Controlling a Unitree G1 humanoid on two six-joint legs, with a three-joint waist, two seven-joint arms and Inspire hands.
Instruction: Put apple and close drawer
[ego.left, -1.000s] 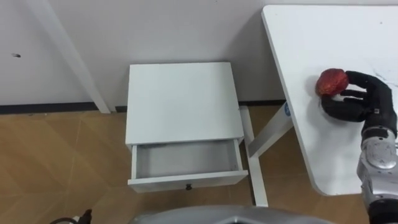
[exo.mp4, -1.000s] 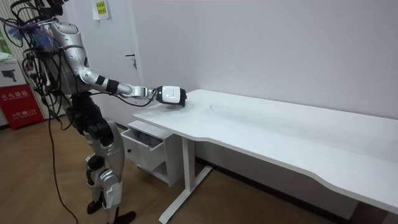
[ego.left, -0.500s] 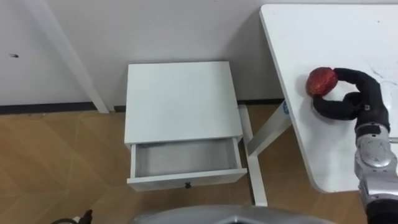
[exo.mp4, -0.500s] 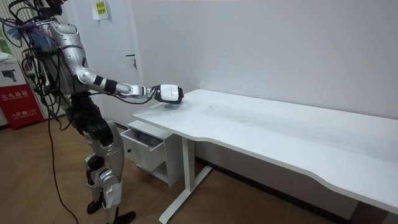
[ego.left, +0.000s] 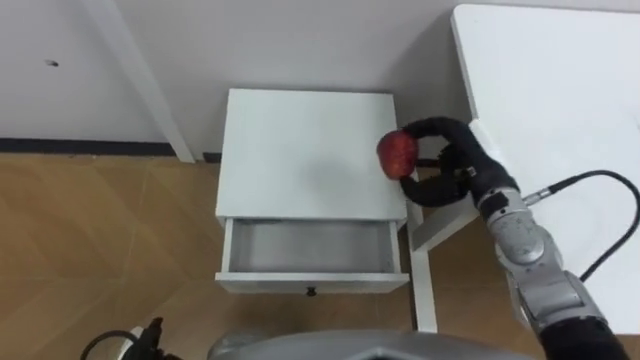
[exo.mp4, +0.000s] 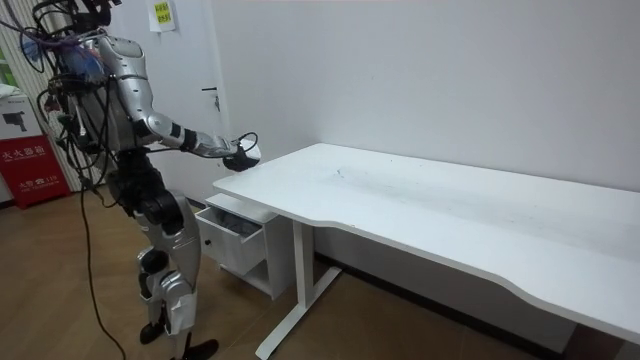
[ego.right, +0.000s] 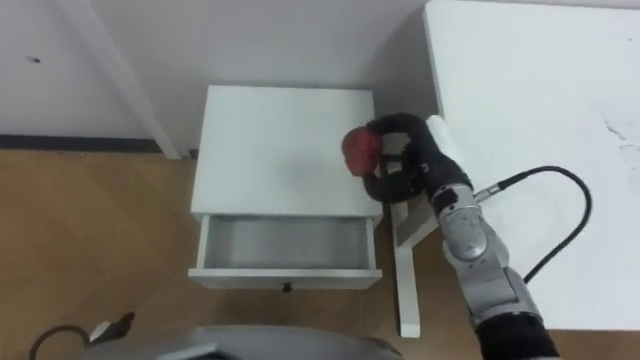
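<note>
Gripping the apple (ego.left: 397, 155) in the right hand (ego.left: 462, 168), with fingers curled over the top and thumb hooked underneath. Holding it in the air above the right edge of the cabinet (ego.left: 300, 150), just beside the table (ego.left: 560, 90) corner. Looking down on the drawer (ego.left: 310, 284) below, pulled open at the cabinet's front, grey inside, empty. Standing, by the room view, at the table's end next to the cabinet, right arm stretched forward.
</note>
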